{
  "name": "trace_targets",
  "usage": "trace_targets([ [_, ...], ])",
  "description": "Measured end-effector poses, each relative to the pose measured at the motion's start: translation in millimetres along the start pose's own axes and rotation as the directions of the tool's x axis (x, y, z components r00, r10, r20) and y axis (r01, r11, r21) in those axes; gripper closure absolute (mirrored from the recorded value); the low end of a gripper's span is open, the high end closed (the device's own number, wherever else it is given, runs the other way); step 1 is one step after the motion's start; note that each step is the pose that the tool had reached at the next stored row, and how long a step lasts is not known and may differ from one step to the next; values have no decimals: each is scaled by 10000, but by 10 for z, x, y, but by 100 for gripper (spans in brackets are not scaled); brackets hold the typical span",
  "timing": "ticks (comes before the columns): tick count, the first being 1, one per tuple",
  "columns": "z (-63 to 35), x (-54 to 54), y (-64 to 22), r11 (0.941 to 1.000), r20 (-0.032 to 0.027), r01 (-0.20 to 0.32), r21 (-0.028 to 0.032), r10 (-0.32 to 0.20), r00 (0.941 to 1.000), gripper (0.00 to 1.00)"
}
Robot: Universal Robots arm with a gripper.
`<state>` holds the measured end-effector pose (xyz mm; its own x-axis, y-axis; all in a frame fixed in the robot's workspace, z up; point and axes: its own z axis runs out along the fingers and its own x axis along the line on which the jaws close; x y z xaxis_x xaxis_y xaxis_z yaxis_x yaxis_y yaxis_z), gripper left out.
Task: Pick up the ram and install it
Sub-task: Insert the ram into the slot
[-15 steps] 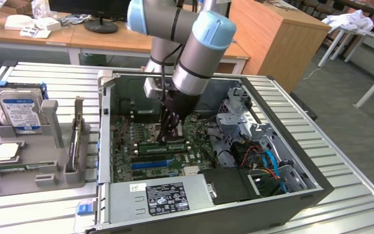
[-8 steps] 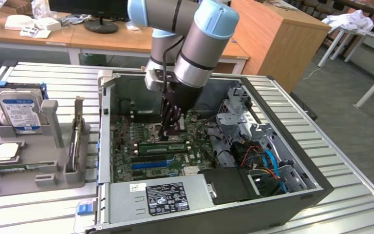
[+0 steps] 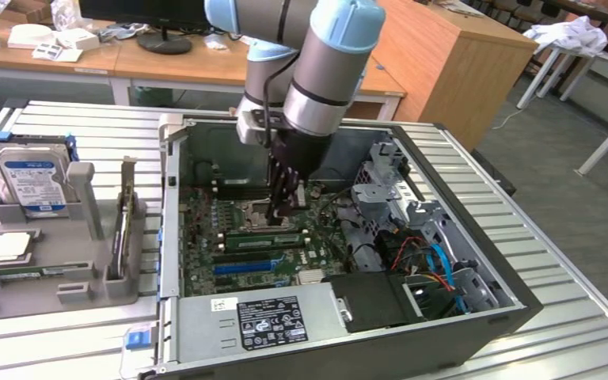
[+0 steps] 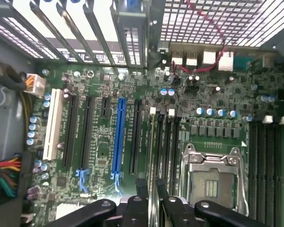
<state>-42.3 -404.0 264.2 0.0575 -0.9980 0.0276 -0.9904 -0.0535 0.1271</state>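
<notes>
The ram [image 3: 265, 235], a narrow green stick, lies along a memory slot on the large green motherboard [image 3: 203, 237] inside the open computer case. My gripper [image 3: 283, 215] hangs straight down into the case, its tips just above the ram and beside the CPU socket [image 3: 256, 210]. I cannot tell whether they touch the stick. In the wrist view my gripper [image 4: 153, 188] shows two dark fingers [image 4: 142, 190] a little apart over the black memory slots [image 4: 163, 142], next to the silver CPU socket [image 4: 213, 175]. I make out nothing clamped between them.
A grey tray [image 3: 29, 277] on the exterior view's left holds a silver hard drive [image 3: 29, 178], a chip and an upright card [image 3: 124, 226]. In the case, the power supply [image 3: 267, 321] sits near the front and drive cages with cables [image 3: 431, 261] on the right.
</notes>
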Motion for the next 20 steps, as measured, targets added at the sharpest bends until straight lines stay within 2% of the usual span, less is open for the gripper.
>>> trace_targets([
  [2,-34,0,5,10000,-2,-5,58,5,10000,79],
  [5,-45,1,2,9996,-12,-10,268,10,10000,79],
  [6,-50,1,1,9995,-16,-12,328,13,10000,79],
  [7,-64,0,2,9993,-20,-13,362,14,10000,79],
  [12,-262,-6,26,9993,-61,-16,364,18,10000,79],
  [20,-625,-5,49,9993,-73,-25,360,28,10000,79],
])
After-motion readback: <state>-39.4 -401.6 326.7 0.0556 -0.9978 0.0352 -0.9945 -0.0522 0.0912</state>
